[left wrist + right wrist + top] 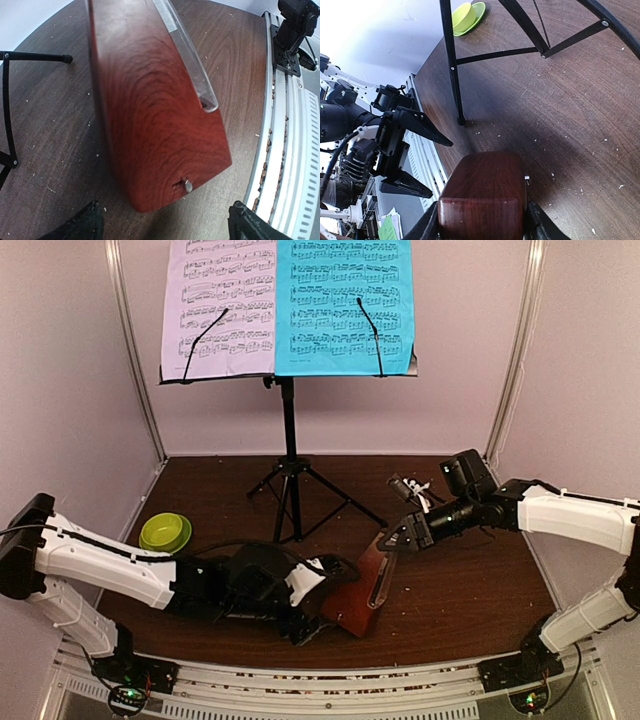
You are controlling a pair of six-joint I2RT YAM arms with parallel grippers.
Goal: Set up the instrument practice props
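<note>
Right gripper [395, 540] is clamping the metronome [362, 590] top; left gripper [325, 602] is gaping wide at its base. I'm favouring tipping it upright slowly.

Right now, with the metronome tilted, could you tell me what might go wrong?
The right gripper pinches the metronome only at its narrow top, so it could slip or swing. The open left gripper flanks its base and might knock the clear cover. The music stand leg is close; a swing could hit it.

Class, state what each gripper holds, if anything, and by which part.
Right gripper clamps the metronome by its narrow top end; left gripper is open, holding nothing.
</note>
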